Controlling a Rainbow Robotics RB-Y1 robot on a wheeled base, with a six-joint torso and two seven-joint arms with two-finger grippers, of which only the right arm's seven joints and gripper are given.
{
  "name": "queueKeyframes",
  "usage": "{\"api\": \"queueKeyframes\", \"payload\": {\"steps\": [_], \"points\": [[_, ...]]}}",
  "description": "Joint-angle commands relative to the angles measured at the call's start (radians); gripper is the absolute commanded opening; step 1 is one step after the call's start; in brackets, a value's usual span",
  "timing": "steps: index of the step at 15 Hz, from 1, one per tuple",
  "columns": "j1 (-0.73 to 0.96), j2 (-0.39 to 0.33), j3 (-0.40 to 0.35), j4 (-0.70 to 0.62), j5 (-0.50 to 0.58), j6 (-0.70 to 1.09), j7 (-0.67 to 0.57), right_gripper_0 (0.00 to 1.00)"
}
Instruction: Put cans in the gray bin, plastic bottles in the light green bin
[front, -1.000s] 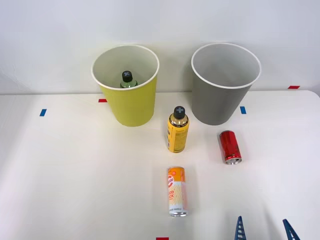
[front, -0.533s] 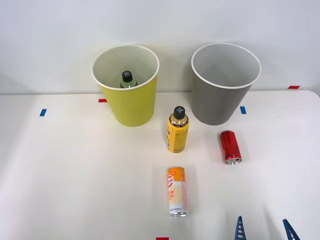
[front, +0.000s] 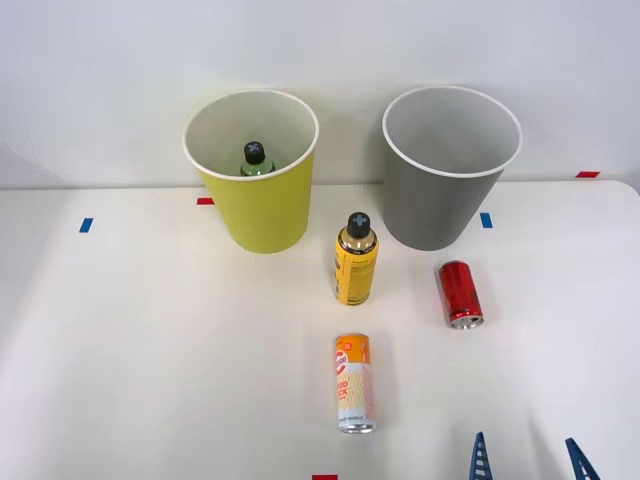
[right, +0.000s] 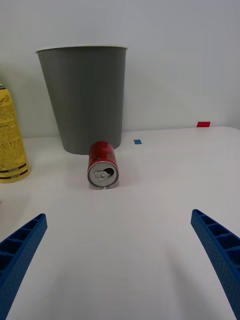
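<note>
Blue ribbed fingers of the right gripper (front: 529, 459) stand spread at the frame's lower right, holding nothing. Above them the red can (front: 460, 294) lies on its side below the gray bin (front: 440, 205).

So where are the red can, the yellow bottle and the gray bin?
red can (right: 103, 165): right wrist view, on its red side wall.
yellow bottle (front: 355, 268): front view, on its yellow label.
gray bin (front: 436, 208): front view, on its outer gray wall.
</note>
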Motion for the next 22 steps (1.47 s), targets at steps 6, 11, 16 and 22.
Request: {"api": "queueKeyframes", "payload": {"steps": [6,11,16,22], "points": [[0.0,0.0,0.0,0.0,0.0,0.0,0.0,1.0],[0.0,0.0,0.0,0.0,0.0,0.0,0.0,1.0],[0.0,0.0,0.0,0.0,0.0,0.0,0.0,1.0],[0.0,0.0,0.0,0.0,0.0,0.0,0.0,1.0]]}}
